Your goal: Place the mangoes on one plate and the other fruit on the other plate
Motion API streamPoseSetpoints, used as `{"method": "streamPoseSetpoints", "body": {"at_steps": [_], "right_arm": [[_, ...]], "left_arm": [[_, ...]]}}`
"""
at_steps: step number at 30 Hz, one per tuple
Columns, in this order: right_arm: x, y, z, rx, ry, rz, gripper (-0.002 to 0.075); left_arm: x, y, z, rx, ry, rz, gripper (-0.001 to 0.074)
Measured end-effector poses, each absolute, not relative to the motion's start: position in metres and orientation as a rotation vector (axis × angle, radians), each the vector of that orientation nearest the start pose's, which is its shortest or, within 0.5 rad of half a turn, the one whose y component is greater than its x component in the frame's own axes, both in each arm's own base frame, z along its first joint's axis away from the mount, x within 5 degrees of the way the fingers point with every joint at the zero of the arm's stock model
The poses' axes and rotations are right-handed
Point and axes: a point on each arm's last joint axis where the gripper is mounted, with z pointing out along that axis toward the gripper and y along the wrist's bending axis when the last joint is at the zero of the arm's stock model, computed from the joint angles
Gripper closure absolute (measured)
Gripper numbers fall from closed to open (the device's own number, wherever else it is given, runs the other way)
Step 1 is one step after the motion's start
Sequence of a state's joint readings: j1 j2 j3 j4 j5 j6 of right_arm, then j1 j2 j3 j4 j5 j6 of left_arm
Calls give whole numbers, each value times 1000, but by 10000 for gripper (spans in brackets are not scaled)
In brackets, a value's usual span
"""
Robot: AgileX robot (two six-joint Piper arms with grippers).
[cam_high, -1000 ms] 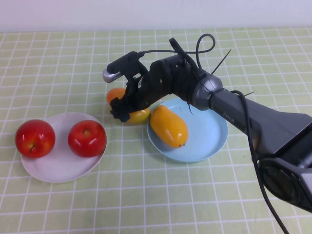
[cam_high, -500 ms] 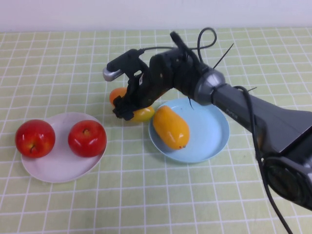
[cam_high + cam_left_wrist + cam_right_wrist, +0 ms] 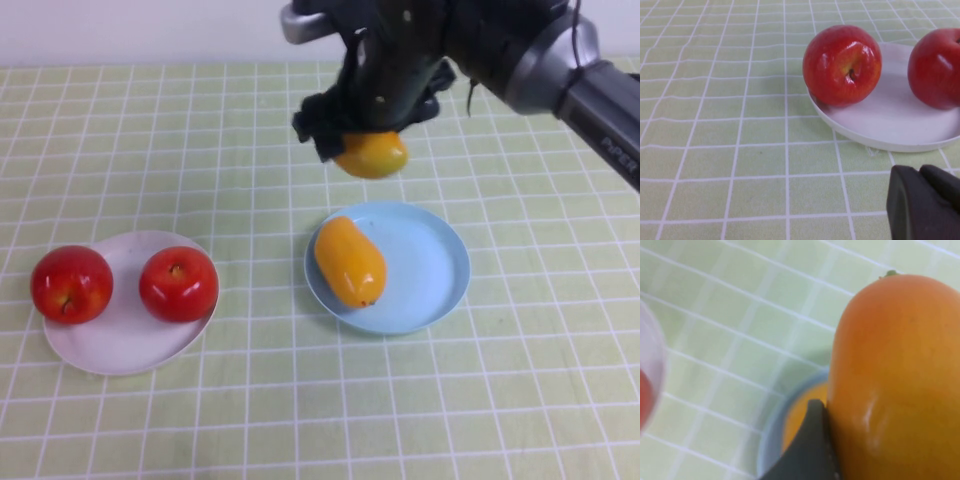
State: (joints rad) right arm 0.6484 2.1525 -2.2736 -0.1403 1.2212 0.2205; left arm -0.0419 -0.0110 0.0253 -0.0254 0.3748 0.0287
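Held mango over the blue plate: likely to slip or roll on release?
Probably slippery: the held mango has smooth, glossy skin in the right gripper. Likely to roll: it is oval, and the blue plate is shallow. The left gripper sits near the white plate.

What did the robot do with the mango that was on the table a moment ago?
The right gripper lifted the second mango off the table and carried it up and toward the far side, above the blue plate; its fingers are closed on it. The other mango stayed on the blue plate, and both apples stayed on the white plate. The left gripper waits beside that plate.
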Motion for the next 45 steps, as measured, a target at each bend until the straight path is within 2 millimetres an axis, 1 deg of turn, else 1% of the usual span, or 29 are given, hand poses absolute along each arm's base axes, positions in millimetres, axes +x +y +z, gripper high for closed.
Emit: {"method": "streamPoseSetpoints", "body": {"at_steps": [3,7,10,15,17,19,23,27,31,33,34,36,38,39,40,41,43,44,45], "right_arm": [[387,266,323,-540,2578,99,139],[386,251,291,-508,2714,60,139],[383,242,271,-481,2789,44,139],[387,230,237,-429,2833,74,139],[389,227,229,-415,2831,82,139],[390,226,227,-417,2821,97,134],[390,230,227,-425,2797,146,60],[390,230,230,-426,2790,157,38],[384,227,244,-425,2786,161,35],[379,224,259,-424,2769,169,40],[376,222,268,-422,2758,174,53],[365,216,287,-424,2737,185,104],[350,208,306,-418,2713,204,195],[339,202,316,-415,2697,215,261],[325,194,327,-412,2683,225,353],[315,188,333,-411,2674,229,419],[290,172,347,-408,2647,234,585],[277,165,352,-410,2645,234,638],[267,159,353,-417,2649,228,666]], "left_arm": [[52,-3,172,50,1872,-34,733],[52,-3,172,50,1872,-34,733],[52,-3,172,50,1872,-34,733],[52,-3,172,50,1872,-34,733],[52,-3,172,50,1872,-34,733],[52,-3,172,50,1872,-34,733],[52,-3,172,50,1872,-34,733],[52,-3,172,50,1872,-34,733],[52,-3,172,50,1872,-34,733],[52,-3,172,50,1872,-34,733],[52,-3,172,50,1872,-34,733],[52,-3,172,50,1872,-34,733],[52,-3,172,50,1872,-34,733],[52,-3,172,50,1872,-34,733],[52,-3,172,50,1872,-34,733],[52,-3,172,50,1872,-34,733],[52,-3,172,50,1872,-34,733],[52,-3,172,50,1872,-34,733],[52,-3,172,50,1872,-34,733]]}}
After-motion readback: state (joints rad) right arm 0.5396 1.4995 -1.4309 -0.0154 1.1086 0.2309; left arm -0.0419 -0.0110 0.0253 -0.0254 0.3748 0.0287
